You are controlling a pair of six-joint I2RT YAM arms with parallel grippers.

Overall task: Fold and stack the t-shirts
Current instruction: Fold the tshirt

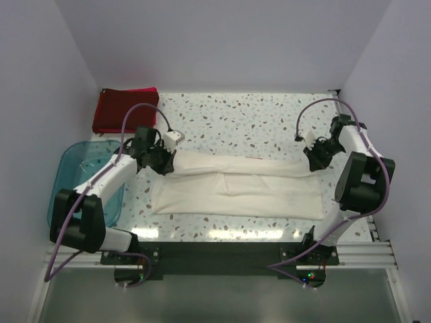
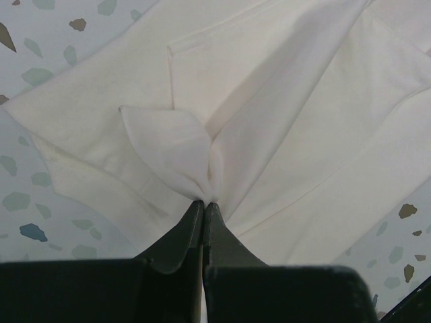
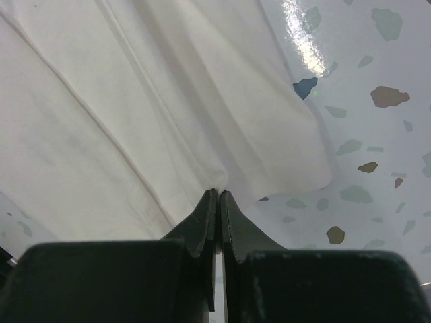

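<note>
Both left fingers (image 2: 178, 239) and right fingers (image 3: 202, 222) pinch the cream shirt (image 1: 236, 195) mid-fold; next, open both and let it go.

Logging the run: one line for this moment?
left gripper: shut on cream t-shirt | right gripper: shut on cream t-shirt | dark red shirt: far-left corner

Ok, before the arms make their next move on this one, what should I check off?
1. Left jaws shut on the cream shirt: ok.
2. Right jaws shut on its other end: ok.
3. Both grips on the same far edge: ok.
4. Shirt lying smooth: not ok, creased through the middle.
5. How many layers each grip holds: cannot tell.
6. Dark red shirt apart from it, far left corner: ok.
</note>
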